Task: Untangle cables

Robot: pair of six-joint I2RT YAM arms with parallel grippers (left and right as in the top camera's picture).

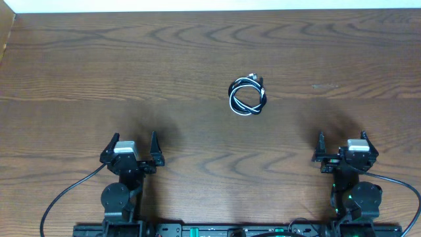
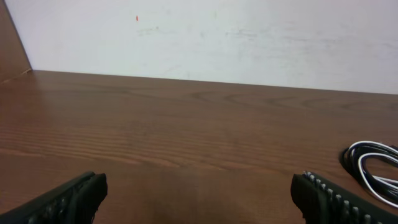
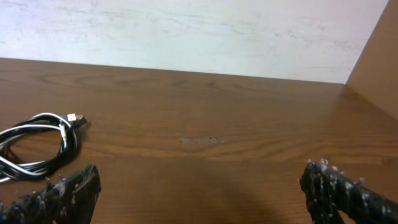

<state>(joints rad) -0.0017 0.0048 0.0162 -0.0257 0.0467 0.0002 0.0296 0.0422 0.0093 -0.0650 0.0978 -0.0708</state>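
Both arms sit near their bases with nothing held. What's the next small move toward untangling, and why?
Probably reach the right hand forward and inward toward the cables. It and the left hand are both open and hold nothing. The cables, one black and one white, lie coiled together on the table, apart from both hands and somewhat nearer the right one.

The dark brown wooden table (image 1: 99, 66), its wavy grain running left to right, fills nearly the whole overhead frame. A little right of centre and slightly above the middle in that view, the cables (image 1: 247, 97), one black and one white, lie directly on the wood, looped together into one small coil. A small plug end (image 3: 73, 118) pokes out at the coil's upper right. A faint pale scuff (image 1: 325, 85) marks the wood to the right of the coil, apart from it.
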